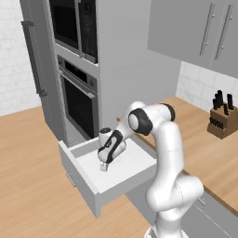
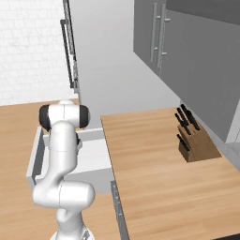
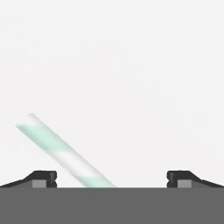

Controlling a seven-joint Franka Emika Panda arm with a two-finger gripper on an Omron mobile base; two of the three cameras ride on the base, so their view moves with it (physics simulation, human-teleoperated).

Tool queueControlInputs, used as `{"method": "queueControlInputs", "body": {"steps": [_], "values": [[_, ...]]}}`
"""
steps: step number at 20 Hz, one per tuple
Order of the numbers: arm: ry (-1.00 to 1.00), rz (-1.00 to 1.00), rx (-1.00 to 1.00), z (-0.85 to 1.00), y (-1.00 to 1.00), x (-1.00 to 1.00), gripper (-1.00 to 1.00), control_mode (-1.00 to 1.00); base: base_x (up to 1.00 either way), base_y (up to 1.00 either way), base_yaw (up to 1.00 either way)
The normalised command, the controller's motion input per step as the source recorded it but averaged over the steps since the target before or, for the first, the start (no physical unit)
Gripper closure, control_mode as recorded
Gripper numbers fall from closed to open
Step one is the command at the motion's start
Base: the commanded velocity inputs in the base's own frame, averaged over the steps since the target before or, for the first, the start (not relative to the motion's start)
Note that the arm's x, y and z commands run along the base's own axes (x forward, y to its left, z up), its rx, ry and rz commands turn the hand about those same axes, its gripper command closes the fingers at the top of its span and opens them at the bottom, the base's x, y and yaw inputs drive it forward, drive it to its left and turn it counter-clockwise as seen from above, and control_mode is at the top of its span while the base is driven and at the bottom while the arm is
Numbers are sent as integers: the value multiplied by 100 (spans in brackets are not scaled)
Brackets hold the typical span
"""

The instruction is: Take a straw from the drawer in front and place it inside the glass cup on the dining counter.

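White drawer (image 1: 132, 174) pulled open, gripper (image 1: 104, 166) low inside it, fingers (image 3: 43, 177) spread wide, mint-striped straw (image 3: 61, 151) lying slantwise between them on the drawer floor, ungrasped

Below me the drawer (image 1: 88, 183) stands pulled open, its white floor carrying a green-and-white striped straw (image 3: 65, 153) that lies flat and slantwise.

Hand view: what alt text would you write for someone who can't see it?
A green-and-white striped straw lies slanted on the plain white drawer floor, between the open tool's two dark tips, nearer the left one.
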Motion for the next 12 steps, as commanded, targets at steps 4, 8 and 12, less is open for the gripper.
{"method": "queueControlInputs", "body": {"steps": [4,8,12], "values": [[0,19,0,-32,0,9,-100,-100,0,0,0],[0,17,0,-41,0,0,-100,-100,0,0,0],[0,15,0,-54,0,0,100,-100,0,0,0]]}}
